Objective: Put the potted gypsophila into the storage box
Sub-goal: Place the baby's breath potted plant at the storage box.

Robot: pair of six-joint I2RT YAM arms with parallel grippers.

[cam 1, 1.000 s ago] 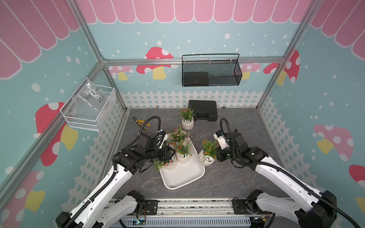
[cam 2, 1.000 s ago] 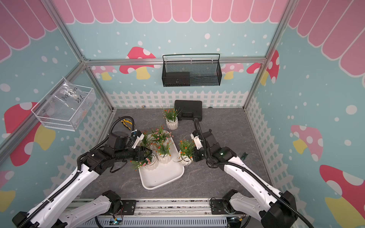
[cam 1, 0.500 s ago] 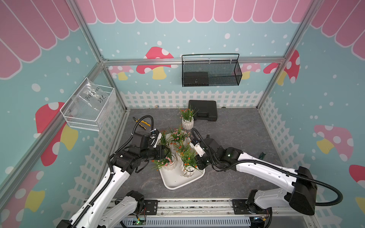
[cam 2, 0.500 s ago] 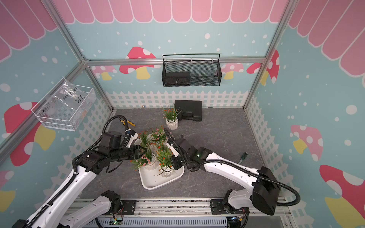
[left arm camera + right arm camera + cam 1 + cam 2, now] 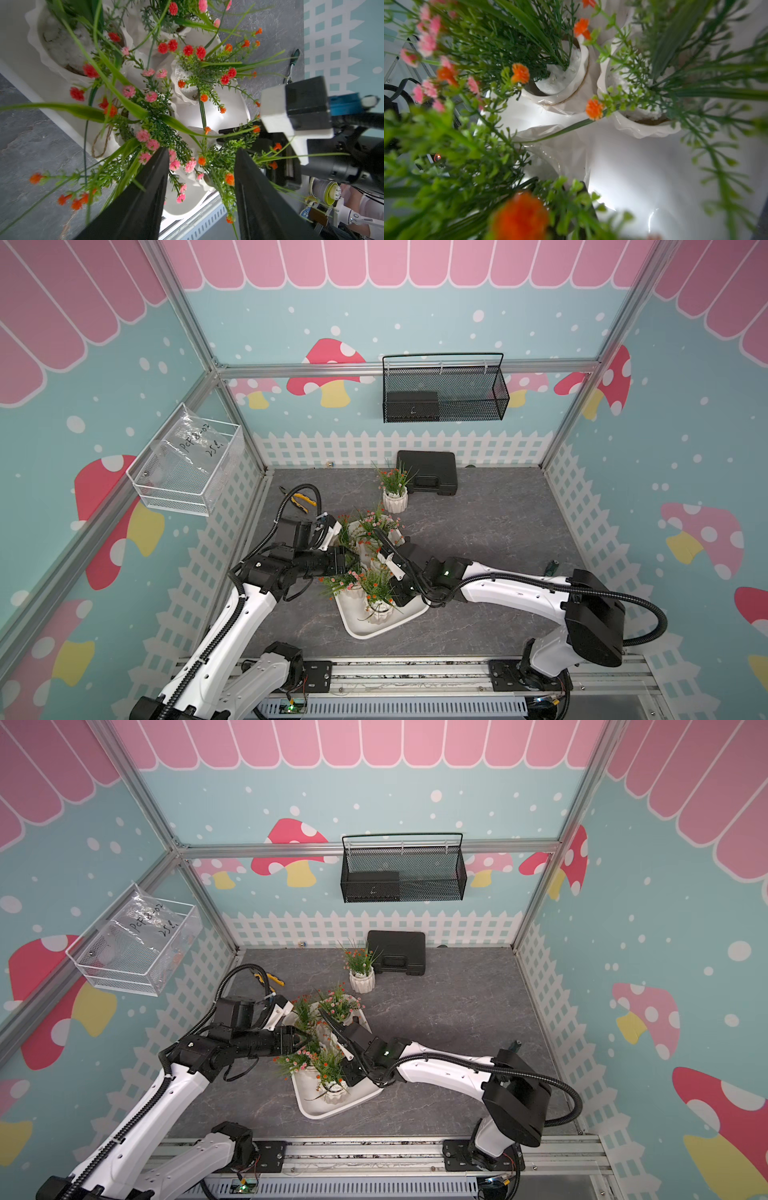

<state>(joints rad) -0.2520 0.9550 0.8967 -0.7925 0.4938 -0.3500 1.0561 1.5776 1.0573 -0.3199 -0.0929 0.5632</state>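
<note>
Five of the six potted gypsophila (image 5: 376,529), those little fake green sprigs with pink or orange flowers in white ribbed pots, are sitting inside the storage box (image 5: 370,632). That's the shallow white plastic tray with rounded corners, lying roughly mid-table, a bit toward 6 o'clock. The sixth one, a lone pot (image 5: 395,501), stands upright on the grey tabletop at the tray's 12 o'clock, just beside the black hard case (image 5: 430,472) by the fence. The right gripper (image 5: 395,593) reaches in from 3 o'clock, jaws pressed together on the greenery of the orange-flowered plant (image 5: 379,608). Its pot is down at the 6 o'clock end of the tray, but I can't tell if it's actually touching the tray floor. The right wrist view is mostly blurry leaves plus two other pots. The left gripper (image 5: 201,150) comes in from 9 o'clock with jaws spread, only stray sprigs between them, next to a leaning pink-flowered pot (image 5: 349,587). Yellow-handled pliers (image 5: 302,502) lie at the tray's 10 o'clock.
</note>
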